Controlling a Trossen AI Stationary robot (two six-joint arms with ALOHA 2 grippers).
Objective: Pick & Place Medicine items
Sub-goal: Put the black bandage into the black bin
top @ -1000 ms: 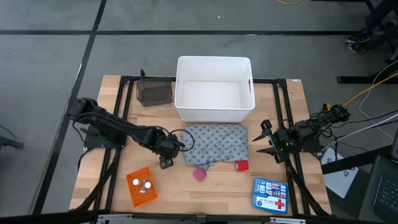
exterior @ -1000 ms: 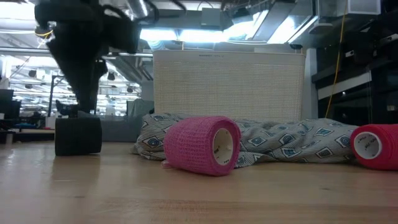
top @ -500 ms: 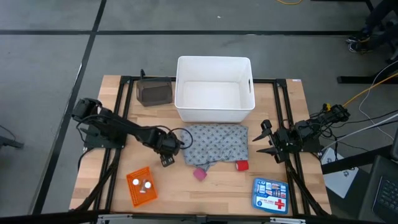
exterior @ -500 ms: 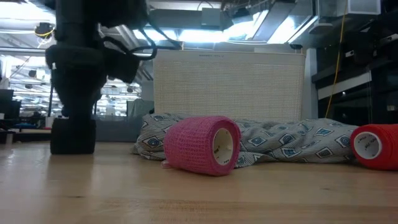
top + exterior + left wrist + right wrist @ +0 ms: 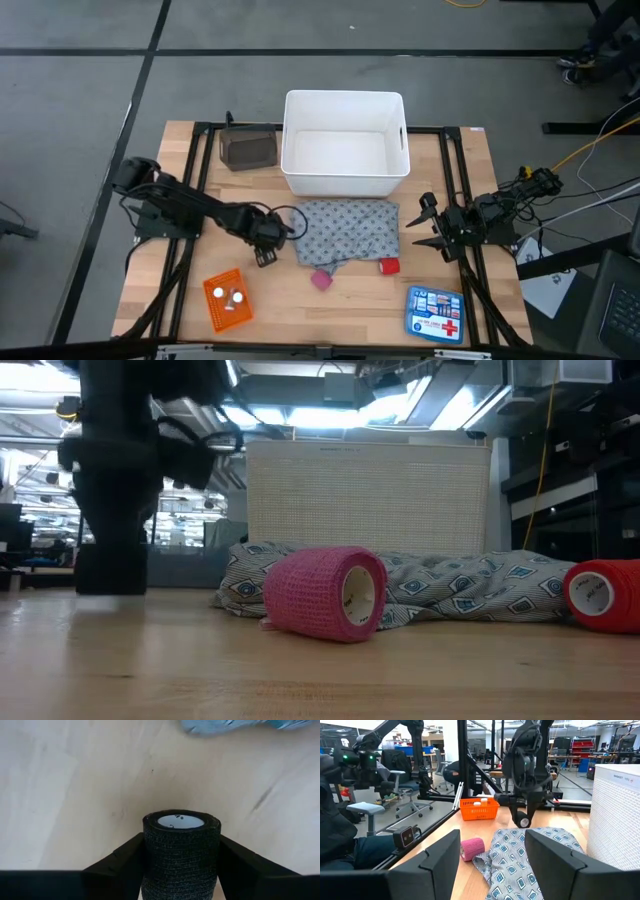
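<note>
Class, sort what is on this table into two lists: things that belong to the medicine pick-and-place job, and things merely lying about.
Job items:
- black roll, between the left claw's fingers
- pink roll
- red roll
- patterned cloth
- white-capped bottles in the orange basket
- white bin, probably the destination

Lying about:
- first-aid box
- dark container
- right claw, waiting

In the low view, the red roll of bandage wrap (image 5: 603, 595) was cut off by the right edge of the frame. The dark left arm (image 5: 120, 460) there ran out past the top edge, and the black roll beneath it was blurred. In the high view, the small white-capped bottles in the orange mesh basket (image 5: 223, 299), at lower left, could still be counted. The grey patterned cloth (image 5: 440, 585) was partly hidden behind the pink roll of bandage wrap (image 5: 325, 592).
</note>
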